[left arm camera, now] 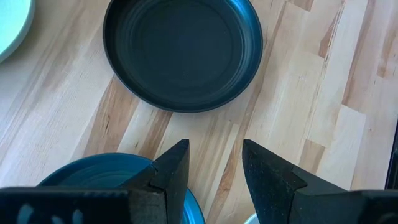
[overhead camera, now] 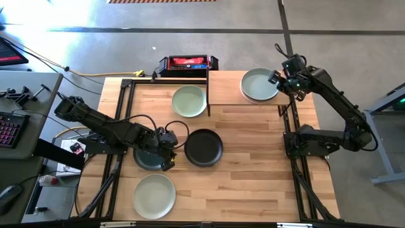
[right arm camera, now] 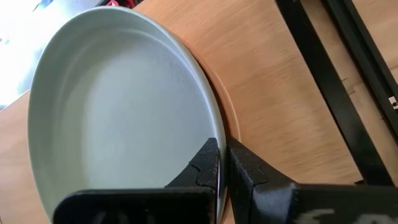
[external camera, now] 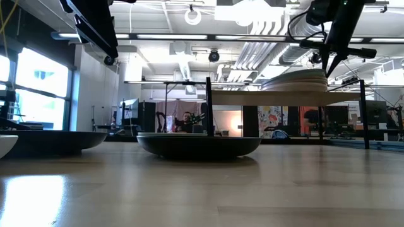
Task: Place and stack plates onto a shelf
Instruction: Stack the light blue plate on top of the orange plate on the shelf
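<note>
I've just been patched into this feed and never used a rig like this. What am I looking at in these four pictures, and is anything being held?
Two robot arms work at a wooden table. One picture looks straight down, one looks level across the tabletop, and two come from cameras on the wrists. On the raised shelf sits a stack topped by a pale green plate; the right gripper is shut on its rim. The left gripper is open, holding nothing, above a dark teal plate. Also on the table: a black plate, a sage green plate and another pale plate.
</note>
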Tool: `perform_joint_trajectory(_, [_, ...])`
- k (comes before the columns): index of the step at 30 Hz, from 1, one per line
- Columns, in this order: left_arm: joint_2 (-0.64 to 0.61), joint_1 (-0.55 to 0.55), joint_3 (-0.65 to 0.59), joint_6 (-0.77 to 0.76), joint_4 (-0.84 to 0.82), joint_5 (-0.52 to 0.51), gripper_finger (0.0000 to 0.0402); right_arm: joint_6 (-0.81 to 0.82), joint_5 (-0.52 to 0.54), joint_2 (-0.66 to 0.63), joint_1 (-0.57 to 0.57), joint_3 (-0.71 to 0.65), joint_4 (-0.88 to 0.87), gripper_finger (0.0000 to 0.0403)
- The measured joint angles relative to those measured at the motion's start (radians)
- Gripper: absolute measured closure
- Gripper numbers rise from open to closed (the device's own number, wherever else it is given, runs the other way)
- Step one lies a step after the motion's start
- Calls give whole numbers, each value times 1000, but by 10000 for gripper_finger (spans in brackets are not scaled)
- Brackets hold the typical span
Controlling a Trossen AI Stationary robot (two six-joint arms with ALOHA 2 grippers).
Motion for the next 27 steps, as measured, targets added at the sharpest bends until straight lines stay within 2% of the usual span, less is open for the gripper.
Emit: perform_joint_trajectory(27, [0, 0, 0, 0, 0, 0, 266, -12, 19, 0, -6, 0, -4, 402])
